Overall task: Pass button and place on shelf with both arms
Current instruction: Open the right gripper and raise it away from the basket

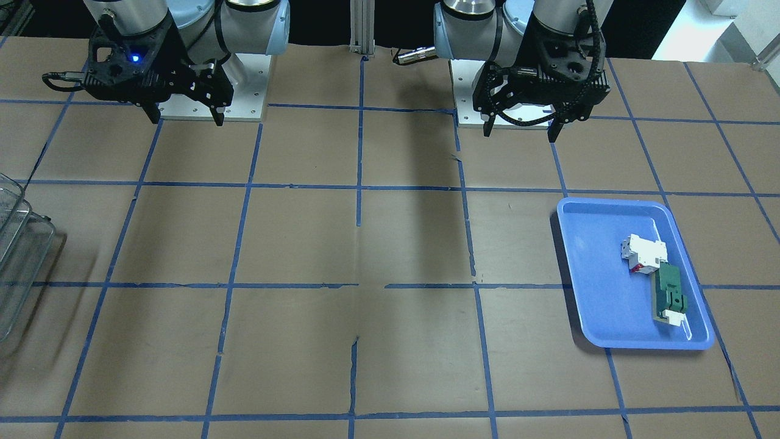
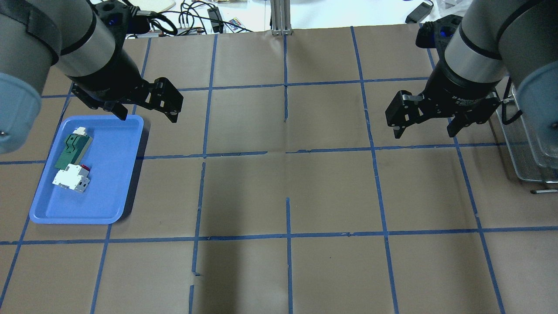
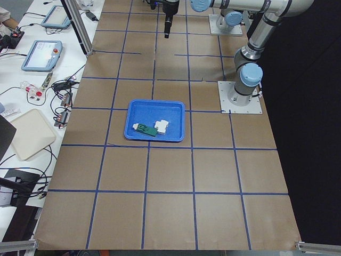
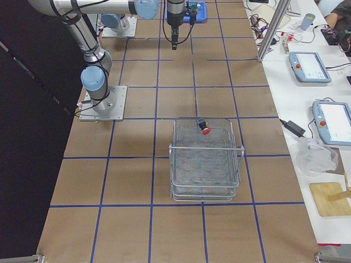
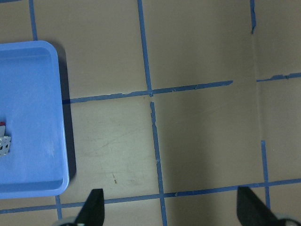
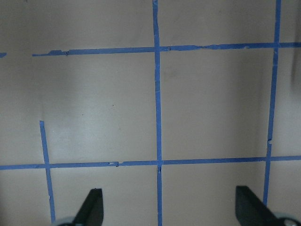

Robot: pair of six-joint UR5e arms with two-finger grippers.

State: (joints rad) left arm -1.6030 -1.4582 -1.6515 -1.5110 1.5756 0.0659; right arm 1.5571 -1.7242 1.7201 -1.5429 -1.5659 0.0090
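- Red-capped black push-button (image 4: 204,127) in top tier of tiered wire-mesh shelf (image 4: 205,164), well apart from both pincers.
- Left pincer (image 2: 148,116) and right pincer (image 2: 423,132) spread wide, empty, above brown worktop (image 2: 287,192).
- Blue plastic tray (image 2: 87,216) holding white block with red marks (image 2: 69,179) and flat green-and-white part (image 2: 72,148).

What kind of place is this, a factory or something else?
Most likely a robotics research lab, not a factory. The left arm and right arm are bolted to a table papered brown and marked with a blue tape grid, and a side bench holds handheld control tablets and loose cables.
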